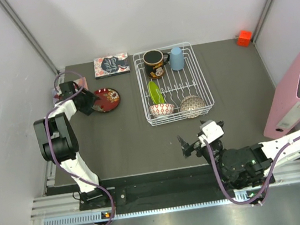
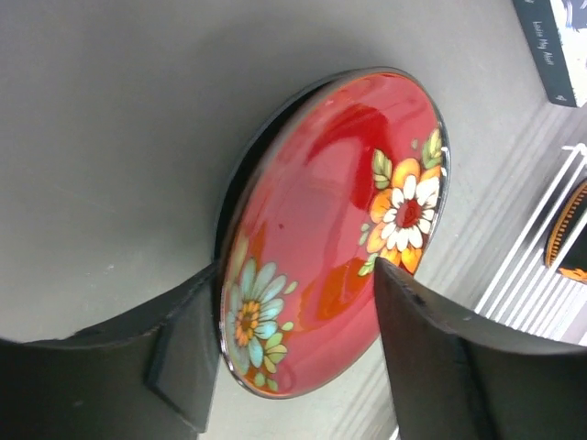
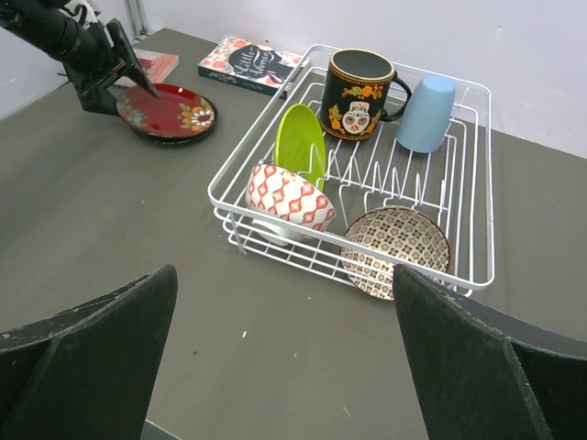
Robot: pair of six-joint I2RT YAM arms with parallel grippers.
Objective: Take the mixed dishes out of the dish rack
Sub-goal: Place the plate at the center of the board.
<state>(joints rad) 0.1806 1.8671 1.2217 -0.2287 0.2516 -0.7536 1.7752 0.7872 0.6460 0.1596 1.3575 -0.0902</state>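
- Left gripper sits at the red floral plate with its jaws spread astride the rim. One finger is against the edge and the other is over the glazed face, and no firm pinch shows.
- That plate lies on the dark table, left of the dish rack and just near of a patterned book.
- Right gripper hovers wide open and empty above the table, near of the rack.
- Five dishes sit in the rack. A lime-green plate stands upright among the prongs. A red-and-white bowl and a beige patterned bowl are tipped on their sides along the near edge. A black cartoon mug and a pale blue cup, apparently mouth down, stand at the far edge.
- Judging by the sheen, every piece looks like glazed ceramic: stiff, fairly heavy, slick under the pads and liable to chip if knocked against wire.
- The green plate probably lifts best by its top rim, drawn straight up clear of the prongs. Each bowl probably lifts best by its exposed upper rim, with one finger inside.
- The mug offers its wall or its handle, which is on the right. The cup's tapered wall may slip, so a low, square grip seems wiser.
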